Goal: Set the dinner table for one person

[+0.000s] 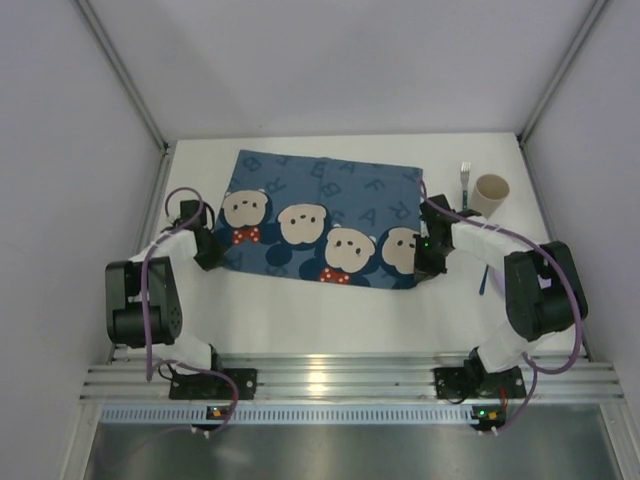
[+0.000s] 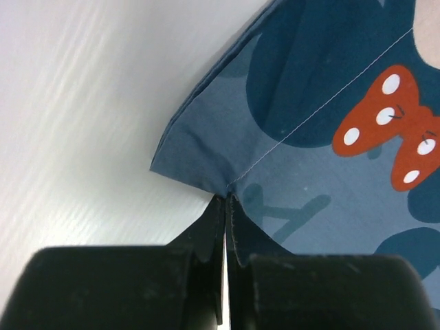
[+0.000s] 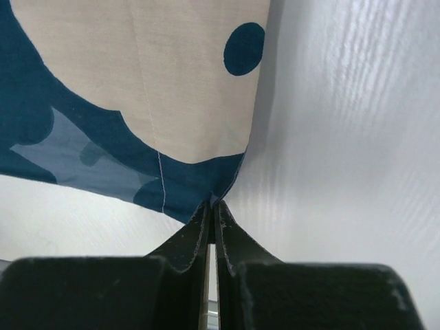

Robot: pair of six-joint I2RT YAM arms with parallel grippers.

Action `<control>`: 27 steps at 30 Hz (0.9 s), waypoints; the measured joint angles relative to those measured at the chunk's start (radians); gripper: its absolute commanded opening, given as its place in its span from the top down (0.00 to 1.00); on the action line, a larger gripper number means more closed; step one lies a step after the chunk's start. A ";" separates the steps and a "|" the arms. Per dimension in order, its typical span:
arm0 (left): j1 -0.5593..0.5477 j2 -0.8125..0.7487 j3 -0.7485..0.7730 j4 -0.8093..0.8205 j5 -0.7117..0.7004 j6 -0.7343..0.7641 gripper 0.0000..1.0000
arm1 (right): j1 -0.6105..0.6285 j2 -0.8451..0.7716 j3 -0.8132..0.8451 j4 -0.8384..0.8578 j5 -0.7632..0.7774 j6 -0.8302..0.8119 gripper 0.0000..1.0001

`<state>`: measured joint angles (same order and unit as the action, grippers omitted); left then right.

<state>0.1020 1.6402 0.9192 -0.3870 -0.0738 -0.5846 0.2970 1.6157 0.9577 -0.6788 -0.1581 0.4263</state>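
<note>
So both my tools are clenched on the blue bear-face cloth mat (image 1: 320, 215): left tool (image 2: 227, 206) on its near left corner, right tool (image 3: 212, 210) on its near right corner. The mat lies skewed on the matte white table (image 1: 300, 320). Laying it is my step, I judge; next, an even pull to square it. A metal fork (image 1: 465, 182) and beige cup (image 1: 491, 193) sit near its right edge, easily snagged.

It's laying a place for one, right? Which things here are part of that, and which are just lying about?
Part of the job: dinner table, blue bear mat (left gripper and right gripper each pinching a near corner), fork, beige cup.
Just there: aluminium rail; a thin blue item beside the right arm, too hidden to identify.
</note>
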 measured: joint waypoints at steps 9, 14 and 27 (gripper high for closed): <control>-0.046 -0.365 -0.271 -0.218 0.057 -0.114 1.00 | -0.001 -0.083 -0.002 -0.139 0.086 0.010 1.00; -0.097 -0.477 -0.270 -0.278 0.108 -0.194 1.00 | -0.005 -0.162 -0.044 -0.195 0.108 0.043 1.00; -0.130 -0.655 -0.298 -0.470 0.111 -0.258 0.02 | -0.014 -0.235 -0.118 -0.279 0.173 0.077 0.00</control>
<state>-0.0277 0.9852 0.6216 -0.8574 0.0376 -0.8429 0.2829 1.3811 0.8398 -0.9577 0.0151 0.5030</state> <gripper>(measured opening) 0.722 0.949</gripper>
